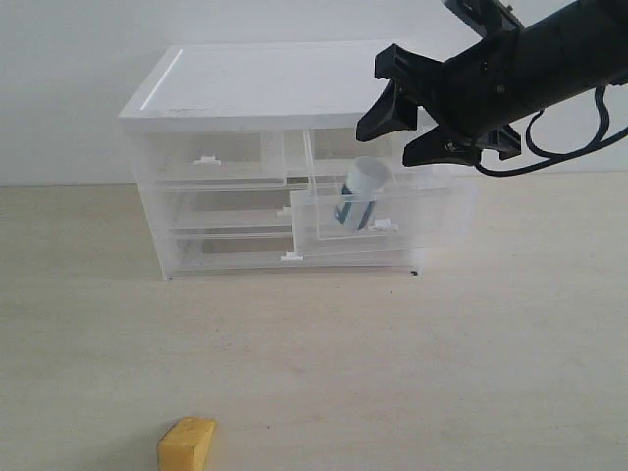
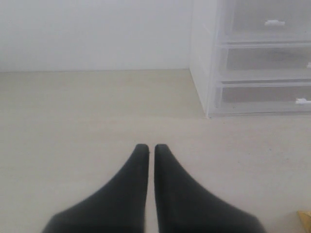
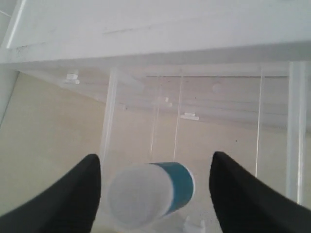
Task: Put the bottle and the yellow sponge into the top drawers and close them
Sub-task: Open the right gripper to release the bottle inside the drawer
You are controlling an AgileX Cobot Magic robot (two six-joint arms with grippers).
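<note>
The white bottle with its teal label leans tilted inside the pulled-out top right drawer. My right gripper hangs open just above it, not touching. In the right wrist view the bottle lies between and below the spread fingertips of the right gripper. The top left drawer is pushed in. At the table's front edge lies the yellow sponge; a corner of the sponge shows in the left wrist view. My left gripper is shut on nothing, well above the table.
The white cabinet stands at the back against a white wall, with two full-width drawers below the top ones. From the left wrist, the cabinet stands ahead, past the fingertips. Pale wooden tabletop stretches in front of the cabinet.
</note>
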